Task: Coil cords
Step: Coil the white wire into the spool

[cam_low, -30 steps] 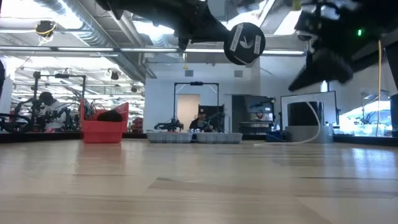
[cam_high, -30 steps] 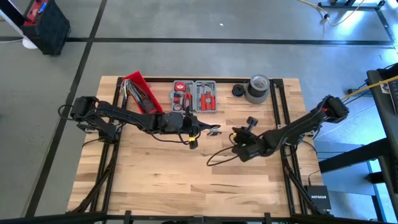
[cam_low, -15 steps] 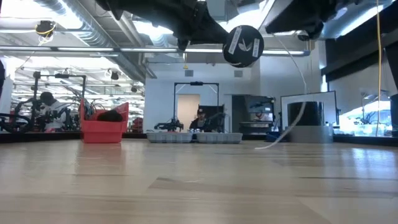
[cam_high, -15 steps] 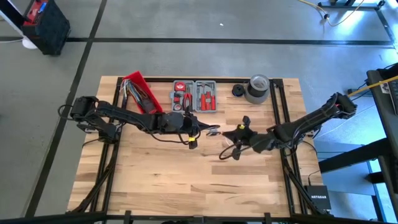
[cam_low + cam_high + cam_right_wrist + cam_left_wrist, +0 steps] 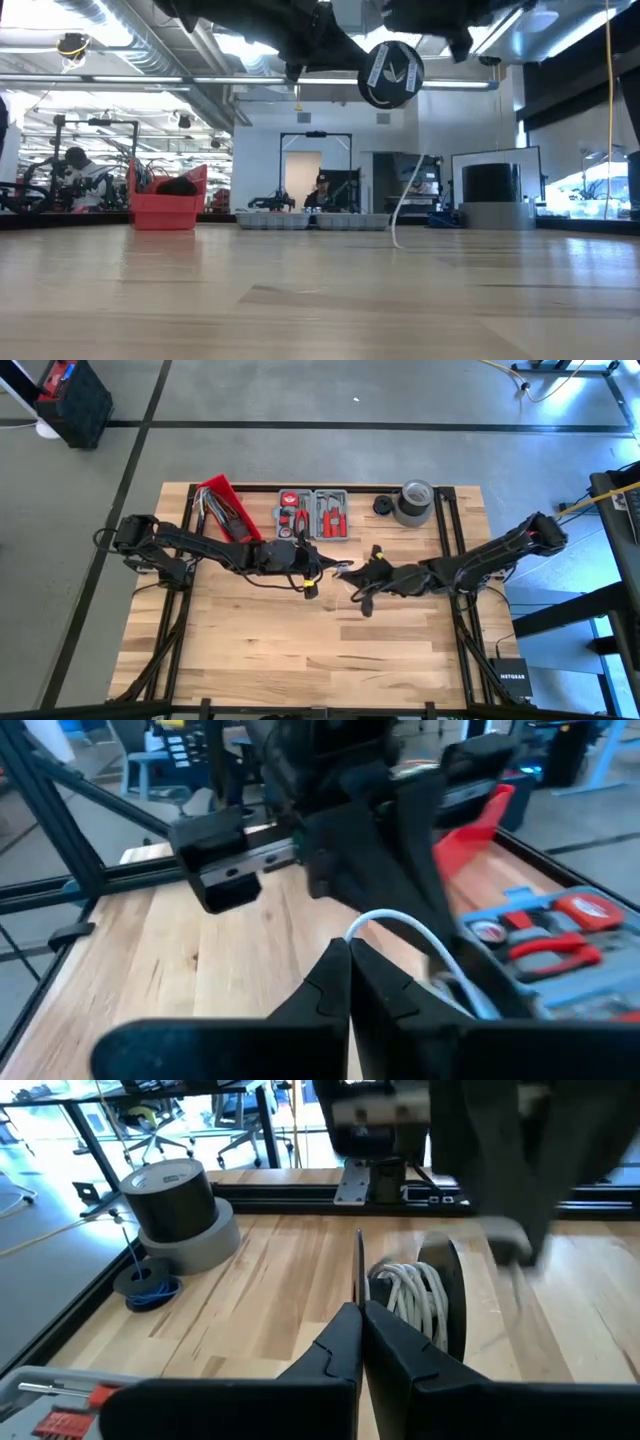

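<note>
My left gripper [image 5: 338,569] is above the table's middle, shut on a black reel [image 5: 390,72] with the white cord [image 5: 412,1295] wound on it. My right gripper [image 5: 366,576] is close to the reel's right, shut on the white cord [image 5: 392,920]. From there a free length of cord [image 5: 400,210] hangs down, and its lower end rests on the table [image 5: 352,590]. I cannot make out the black cord. My left gripper pinches a thin black edge of the reel [image 5: 358,1265] between its two shut fingers, coming level from the table's left. The reel is lifted clear of the table. My right gripper pinches the white cord [image 5: 372,923] between its fingertips, coming from the table's right. The cord arches out of the fingertips in a small loop and runs to the reel. It is slack.
A red bin [image 5: 225,508], an open grey tool case [image 5: 312,512], a grey tape roll [image 5: 415,502] and a small dark coil [image 5: 383,505] stand along the far edge. The near half of the wooden table [image 5: 300,660] lies below both arms.
My right gripper has gone up and toward the table's left, up to the reel in my left gripper, taking the white cord along. The cord's loose loop has been drawn off the table toward the reel, and its hanging part has moved left.
</note>
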Controlling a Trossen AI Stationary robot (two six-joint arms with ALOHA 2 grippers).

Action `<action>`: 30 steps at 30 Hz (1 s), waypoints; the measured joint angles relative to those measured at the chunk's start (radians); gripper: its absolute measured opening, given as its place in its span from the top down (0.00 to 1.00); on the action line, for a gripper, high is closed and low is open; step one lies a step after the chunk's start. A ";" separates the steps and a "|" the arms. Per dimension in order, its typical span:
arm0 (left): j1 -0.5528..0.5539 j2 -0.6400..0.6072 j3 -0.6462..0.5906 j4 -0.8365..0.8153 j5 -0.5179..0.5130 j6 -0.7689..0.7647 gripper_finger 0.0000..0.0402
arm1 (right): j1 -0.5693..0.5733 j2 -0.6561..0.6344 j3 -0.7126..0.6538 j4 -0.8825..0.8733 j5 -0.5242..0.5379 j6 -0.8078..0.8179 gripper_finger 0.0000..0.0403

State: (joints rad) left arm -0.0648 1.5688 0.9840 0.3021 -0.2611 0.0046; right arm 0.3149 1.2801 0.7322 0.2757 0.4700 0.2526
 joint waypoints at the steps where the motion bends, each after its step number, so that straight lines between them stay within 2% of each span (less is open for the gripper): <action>1: 0.001 0.000 0.000 0.000 0.000 -0.002 1.00 | -0.007 0.021 0.000 0.030 -0.017 -0.008 0.99; 8: 0.001 0.000 0.000 0.000 0.000 -0.022 1.00 | -0.029 0.140 0.000 0.164 -0.034 -0.056 0.99; 14: 0.001 0.000 0.000 0.017 -0.001 -0.045 1.00 | -0.027 0.223 0.000 0.187 -0.035 -0.177 0.99; 17: 0.001 0.000 0.000 0.027 -0.001 -0.054 1.00 | -0.027 0.257 0.000 0.182 -0.028 -0.184 0.99; 22: 0.001 0.000 0.000 0.030 -0.002 -0.056 1.00 | -0.027 0.284 0.000 0.071 0.052 -0.228 0.99; 27: 0.001 0.002 0.000 0.018 -0.002 -0.057 1.00 | -0.027 0.284 0.000 -0.064 0.077 -0.198 0.99; 30: 0.001 0.002 0.000 0.017 -0.002 -0.057 1.00 | -0.027 0.284 0.001 -0.087 0.090 -0.196 0.99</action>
State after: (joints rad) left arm -0.0635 1.5707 0.9836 0.3195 -0.2626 -0.0525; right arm 0.2878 1.5639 0.7334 0.1887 0.5598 0.0563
